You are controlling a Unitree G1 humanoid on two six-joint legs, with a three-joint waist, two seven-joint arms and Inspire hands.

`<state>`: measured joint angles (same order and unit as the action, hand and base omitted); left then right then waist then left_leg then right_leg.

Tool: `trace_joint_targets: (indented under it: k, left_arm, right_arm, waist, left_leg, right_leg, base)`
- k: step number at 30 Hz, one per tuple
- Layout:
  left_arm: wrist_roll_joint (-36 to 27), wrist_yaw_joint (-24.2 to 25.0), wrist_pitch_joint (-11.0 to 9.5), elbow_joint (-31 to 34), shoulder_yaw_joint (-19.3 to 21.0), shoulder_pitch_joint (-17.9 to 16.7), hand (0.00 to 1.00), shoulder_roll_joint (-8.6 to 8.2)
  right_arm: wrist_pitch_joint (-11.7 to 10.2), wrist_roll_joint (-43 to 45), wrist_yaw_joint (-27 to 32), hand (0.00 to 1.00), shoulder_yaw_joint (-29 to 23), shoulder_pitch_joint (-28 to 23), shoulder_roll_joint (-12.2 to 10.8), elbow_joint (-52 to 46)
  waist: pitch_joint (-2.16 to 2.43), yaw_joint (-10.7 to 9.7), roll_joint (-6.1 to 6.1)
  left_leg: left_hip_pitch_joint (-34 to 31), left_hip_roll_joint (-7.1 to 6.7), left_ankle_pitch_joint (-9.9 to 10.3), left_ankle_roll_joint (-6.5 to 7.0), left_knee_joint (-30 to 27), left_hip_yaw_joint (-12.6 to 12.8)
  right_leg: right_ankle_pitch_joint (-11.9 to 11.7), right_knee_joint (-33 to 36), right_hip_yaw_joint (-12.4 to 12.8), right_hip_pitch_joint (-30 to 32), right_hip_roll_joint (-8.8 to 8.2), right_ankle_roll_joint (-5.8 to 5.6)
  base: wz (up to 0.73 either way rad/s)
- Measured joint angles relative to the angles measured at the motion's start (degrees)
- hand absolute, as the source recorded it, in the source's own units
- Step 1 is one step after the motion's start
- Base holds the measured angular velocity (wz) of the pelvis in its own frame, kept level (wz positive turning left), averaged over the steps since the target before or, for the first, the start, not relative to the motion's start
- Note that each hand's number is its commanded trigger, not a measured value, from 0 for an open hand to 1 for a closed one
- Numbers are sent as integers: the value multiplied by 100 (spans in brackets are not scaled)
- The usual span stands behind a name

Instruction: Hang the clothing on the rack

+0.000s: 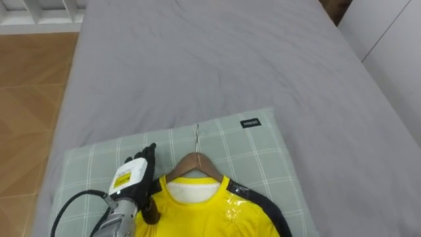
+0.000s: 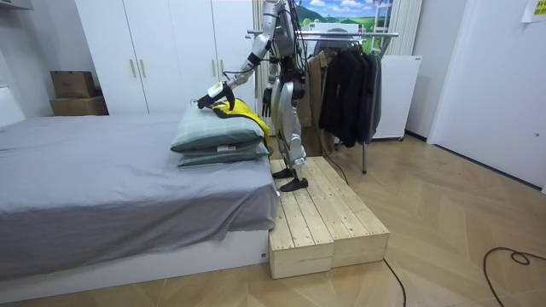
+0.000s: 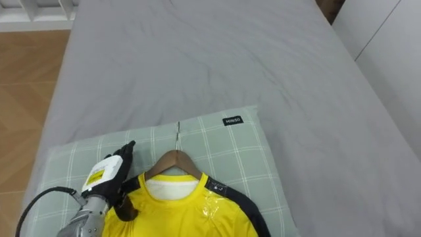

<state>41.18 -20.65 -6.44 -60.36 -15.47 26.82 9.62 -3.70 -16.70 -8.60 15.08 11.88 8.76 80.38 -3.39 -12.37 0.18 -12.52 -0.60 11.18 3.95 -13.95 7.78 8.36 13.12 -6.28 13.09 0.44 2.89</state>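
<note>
Left hand [image 1: 131, 181] lies flat beside glossy yellow shirt [image 1: 197, 218] on wooden hanger [image 1: 195, 160].

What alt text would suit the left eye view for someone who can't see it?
A yellow shirt on a wooden hanger lies on a green checked pillow on a grey bed. The robot's left hand, fingers straight, rests at the shirt's shoulder.

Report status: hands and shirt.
Left hand at hanger left end. Right hand down at side. Yellow shirt on hanger, lying on pillow.

dark tag [image 1: 250, 122] on pillow [image 1: 276, 155] and label [image 1: 125, 178] on left hand [image 1: 146, 163]: print too small to read.
</note>
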Motion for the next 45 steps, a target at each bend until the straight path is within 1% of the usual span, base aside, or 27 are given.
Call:
trace_joint_targets:
  k: [2,6,9,11,13,17,25,28,31,36,39,40,41,42,43,45]
  left_arm:
    - [226,0,14,38,-61,4,0,-19]
    - [450,-2,48,93,-124,4,0,-32]
    - [476,-6,128,141,-173,4,0,-55]
    - [481,-11,189,139,-301,2,0,-54]
    - [481,-15,197,139,-390,4,0,-62]
    - [478,-15,217,125,-395,4,0,-74]
    - [450,-14,215,-82,-380,-26,0,-67]
    - [448,-14,212,-218,-371,-26,0,-84]
    - [438,-15,185,-301,-313,-25,0,-115]
    - [308,-21,165,-440,-112,-32,0,-129]
    - [-42,-24,162,-518,90,-34,0,-152]
    - [-114,-24,166,-551,204,-34,0,-161]
    - [-155,-23,166,-571,304,-34,0,-171]
    - [-200,-23,166,-576,336,-35,0,-178]
    - [-266,-23,166,-581,416,-42,0,-191]
    - [-351,-23,166,-590,440,-63,0,-191]
  right_arm:
    - [2,-49,-33,0,-1,0,2,0]
    - [6,-130,-88,0,-4,-1,4,8]
    - [6,-129,-114,0,-13,21,3,7]
    - [8,-132,-160,0,-14,36,15,8]
    - [8,-132,-162,0,-14,42,18,6]
    - [8,-136,-161,0,-15,37,18,10]
    - [19,-329,-166,0,-50,5,16,15]
    - [77,-357,-164,0,-48,1,16,5]
    - [124,-375,-164,0,-49,2,15,4]
    - [133,-373,-202,0,-58,25,13,28]
    - [136,-372,-192,0,-55,8,13,24]
    - [147,-372,-188,0,-55,8,13,12]
    - [184,-359,-177,0,-58,13,13,12]
    - [193,-358,-163,0,-58,12,11,15]
    - [197,-365,-143,0,-61,-3,6,14]
    - [199,-374,-130,0,-61,-7,-3,15]
  waist:
    - [6,-2,13]
    - [15,-10,34]
    - [19,-35,61]
    - [18,-61,71]
    - [19,-83,72]
    - [19,-149,72]
    - [18,-93,71]
    - [19,-46,71]
    - [27,13,58]
    - [29,22,53]
    - [40,39,37]
    - [55,53,25]
    - [59,51,17]
    - [64,51,9]
    - [80,54,-11]
    - [105,54,-43]
  left_leg:
    - [-1,0,0,0,-1,0]
    - [-2,-4,0,0,-1,-3]
    - [-2,-10,-5,8,0,-8]
    - [22,-12,-9,12,5,-7]
    - [26,-12,-11,14,6,-6]
    - [46,-17,-39,16,25,4]
    - [106,-17,-79,1,46,31]
    - [119,-15,-84,10,38,114]
    - [105,-16,-87,15,35,165]
    - [93,-17,-94,25,34,201]
    - [91,-14,-96,25,34,238]
    - [71,-12,-97,25,34,257]
    - [53,-12,-98,27,33,266]
    - [44,-12,-98,27,29,270]
    - [28,-12,-98,27,21,283]
    - [27,-10,-99,28,20,286]
  right_leg:
    - [0,0,1,2,0,0]
    - [0,0,-4,1,-6,0]
    - [0,5,-10,-1,-14,0]
    - [1,48,-2,-1,-19,-1]
    - [1,50,0,-4,-20,-1]
    - [0,71,4,-8,-26,-1]
    - [0,161,32,-2,-26,1]
    - [-4,176,113,11,-24,6]
    - [-5,241,159,77,-26,7]
    - [-4,264,168,108,-28,7]
    - [-4,284,209,135,-24,7]
    - [-4,317,238,181,-22,7]
    - [-4,356,229,218,-24,7]
    - [-4,357,218,226,-24,7]
    - [-4,357,206,238,-27,7]
    - [-4,361,193,239,-29,7]
  base:
    - [0]
    - [0]
    - [0]
    - [0]
    - [0]
    - [0]
    - [-1]
    - [-12]
    - [-8]
    - [-1]
    - [-8]
    - [-9]
    - [-7]
    - [0]
    - [0]
    - [0]
